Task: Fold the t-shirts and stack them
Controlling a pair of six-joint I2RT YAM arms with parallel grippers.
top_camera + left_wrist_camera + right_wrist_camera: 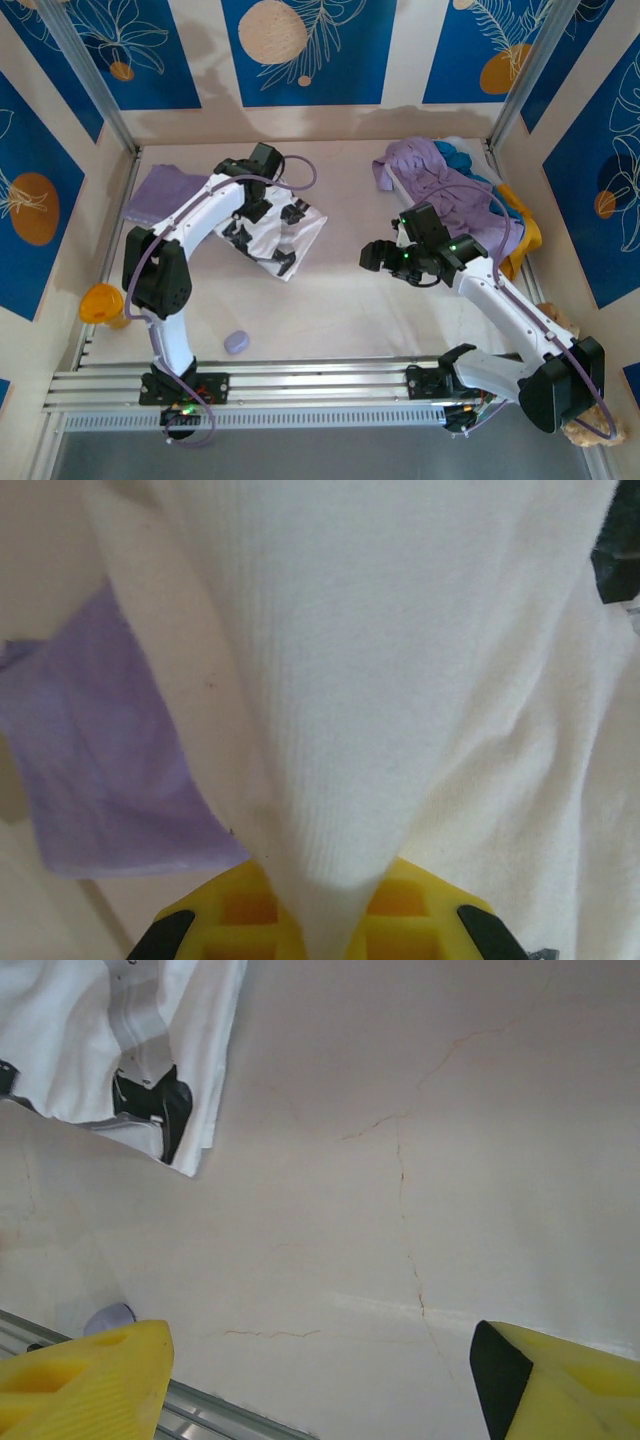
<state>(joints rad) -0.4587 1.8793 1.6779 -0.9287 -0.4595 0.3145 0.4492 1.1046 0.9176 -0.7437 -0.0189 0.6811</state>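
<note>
The white t-shirt with black patches (285,235) lies partly folded left of the table's centre, and its near corner reaches into the right wrist view (120,1050). My left gripper (262,188) is at its far edge, shut on a pinch of the white cloth (330,910) that fans upward from the yellow fingers (235,910). A folded lavender shirt (160,195) lies flat at the far left, its corner visible beside the white cloth (95,760). My right gripper (375,257) hovers open over bare table, fingers (90,1380) wide apart. A heap of lavender, teal and yellow-orange shirts (455,185) sits at the back right.
A small round lavender blob (237,342) lies near the front rail (300,385), and it peeks in by the right gripper's finger (108,1317). An orange cup (102,303) stands at the left edge. A brown teddy bear (590,430) sits at the right front corner.
</note>
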